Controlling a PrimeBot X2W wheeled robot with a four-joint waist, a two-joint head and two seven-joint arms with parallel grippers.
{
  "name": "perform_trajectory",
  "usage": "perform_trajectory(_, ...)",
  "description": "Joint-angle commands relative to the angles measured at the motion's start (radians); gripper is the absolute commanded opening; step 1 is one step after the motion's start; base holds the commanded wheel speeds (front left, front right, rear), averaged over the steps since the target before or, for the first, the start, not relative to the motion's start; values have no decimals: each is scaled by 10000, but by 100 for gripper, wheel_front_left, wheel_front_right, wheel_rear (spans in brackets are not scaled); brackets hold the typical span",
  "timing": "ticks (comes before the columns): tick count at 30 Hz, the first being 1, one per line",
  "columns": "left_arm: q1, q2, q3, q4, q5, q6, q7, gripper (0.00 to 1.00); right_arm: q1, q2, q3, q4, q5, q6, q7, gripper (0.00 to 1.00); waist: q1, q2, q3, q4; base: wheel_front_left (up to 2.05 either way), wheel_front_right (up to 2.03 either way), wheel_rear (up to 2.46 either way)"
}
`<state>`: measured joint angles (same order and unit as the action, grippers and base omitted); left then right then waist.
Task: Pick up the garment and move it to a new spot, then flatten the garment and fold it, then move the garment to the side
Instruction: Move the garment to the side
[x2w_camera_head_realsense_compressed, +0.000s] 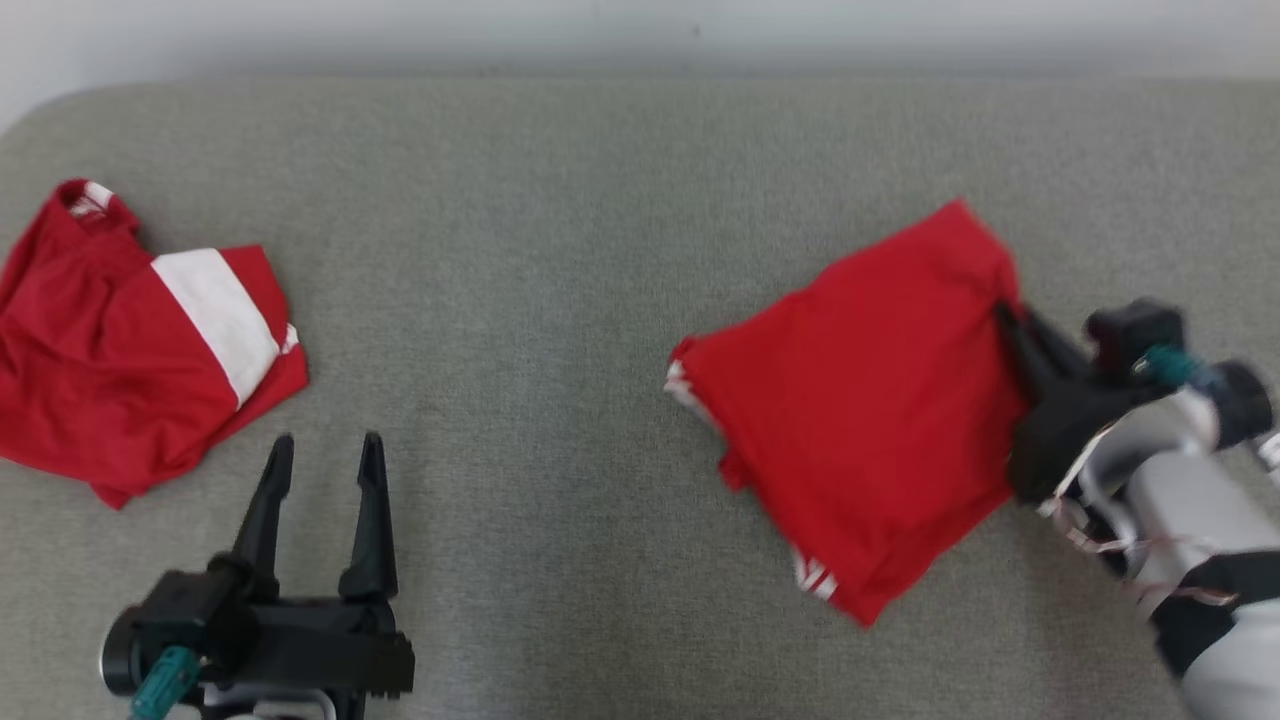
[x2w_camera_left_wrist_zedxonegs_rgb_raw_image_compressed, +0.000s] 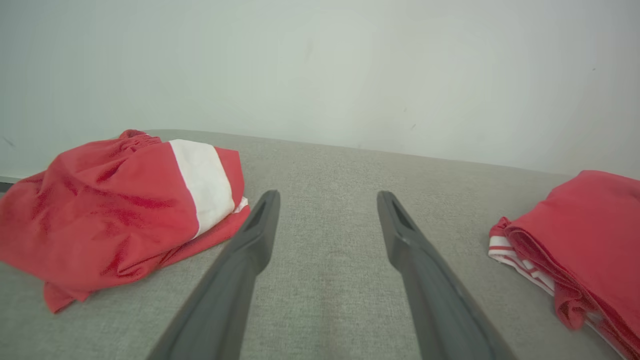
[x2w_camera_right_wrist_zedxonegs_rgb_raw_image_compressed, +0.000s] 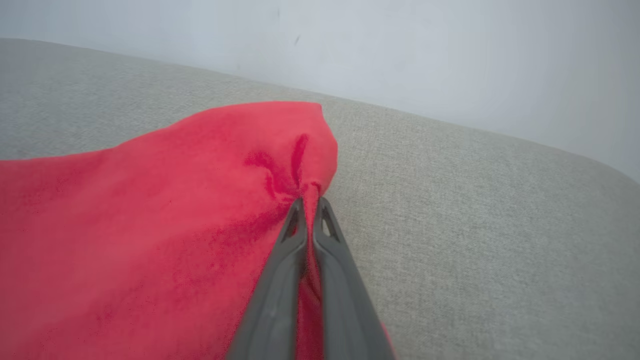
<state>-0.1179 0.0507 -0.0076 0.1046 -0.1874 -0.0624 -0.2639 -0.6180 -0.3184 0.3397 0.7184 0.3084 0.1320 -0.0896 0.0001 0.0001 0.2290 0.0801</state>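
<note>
Pale bare wall (x2w_camera_head_realsense_compressed: 640, 30) at the back, and in front of it a grey woven tabletop (x2w_camera_head_realsense_compressed: 560, 250) w/ a rounded far-left corner.

The garment (x2w_camera_head_realsense_compressed: 860, 400) is plain red and folded into a rough rectangle. It lies askew on the robot's right half of the tabletop, one corner pointing to the far edge. Thin white striped trim (x2w_camera_head_realsense_compressed: 815, 578) peeks out at its near edge and again at its left corner. The trim is too blurred to tell if anything's printed on it.

Right gripper (x2w_camera_head_realsense_compressed: 1005, 315) comes in from the right side, arm low over the cloth. Its jaws are pressed together on the garment's right edge near the far corner. The right wrist view shows a pinch of red fabric (x2w_camera_right_wrist_zedxonegs_rgb_raw_image_compressed: 150, 225) bunched and creased between the two dark fingers at the gripper (x2w_camera_right_wrist_zedxonegs_rgb_raw_image_compressed: 310, 200).

Left gripper (x2w_camera_head_realsense_compressed: 328, 445) hangs over bare tabletop at near left w/ jaws spread wide and nothing between them, fingers pointing to the far edge. From its wrist cam, the gripper (x2w_camera_left_wrist_zedxonegs_rgb_raw_image_compressed: 328, 197) frames plain grey weave, w/ the folded garment (x2w_camera_left_wrist_zedxonegs_rgb_raw_image_compressed: 590, 225) off to one side.

A second red garment (x2w_camera_head_realsense_compressed: 110, 360) sits crumpled at far left, well apart from the first. It has a broad white band (x2w_camera_head_realsense_compressed: 215, 315) across it and a small white patch (x2w_camera_head_realsense_compressed: 92, 197) at its far tip, poss. a label, too small to read.
</note>
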Motion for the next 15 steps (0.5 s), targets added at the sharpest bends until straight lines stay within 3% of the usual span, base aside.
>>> perform_trajectory(1,-403,1,-64,-284,-131,-1,-3,100,-603,-572,80,-171,113,-28,134,0,-1,-1,1200,-360,0,0,0)
perform_trajectory(3,-524,-1,-95,-368,-122,5,-5,100,-862,-810,100,-236,166,-28,179,0,-1,-1,1442,-436,0,0,0)
perform_trajectory(15,-1985,5,-53,-1385,213,-167,-3,100,-2996,-3877,-241,-1106,1113,-28,699,0,-1,-1,3748,-1510,0,0,0)
